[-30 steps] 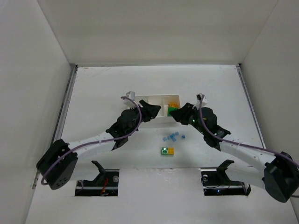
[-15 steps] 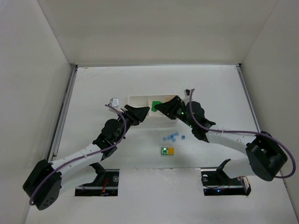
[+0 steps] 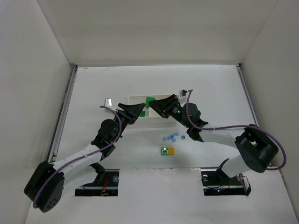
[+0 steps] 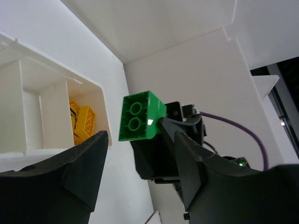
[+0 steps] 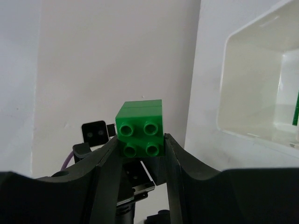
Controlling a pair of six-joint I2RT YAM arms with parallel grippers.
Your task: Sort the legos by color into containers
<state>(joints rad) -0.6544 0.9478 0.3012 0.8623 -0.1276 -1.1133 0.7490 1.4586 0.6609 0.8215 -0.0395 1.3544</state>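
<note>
**Top external: green brick nears tray**

Holding nothing in the spread left pincer (image 4: 140, 144), just beside the white tray (image 4: 28, 116). Pinching a green brick (image 5: 139, 126) in the right pincer (image 5: 140, 144), raised over the tray. Judged mid-delivery: next, bringing the green brick to the open left pincer. Yet to sort, right on the worktop (image 3: 210, 93): light blue bricks (image 3: 173, 137), a green-and-yellow pair (image 3: 167, 151).
</note>
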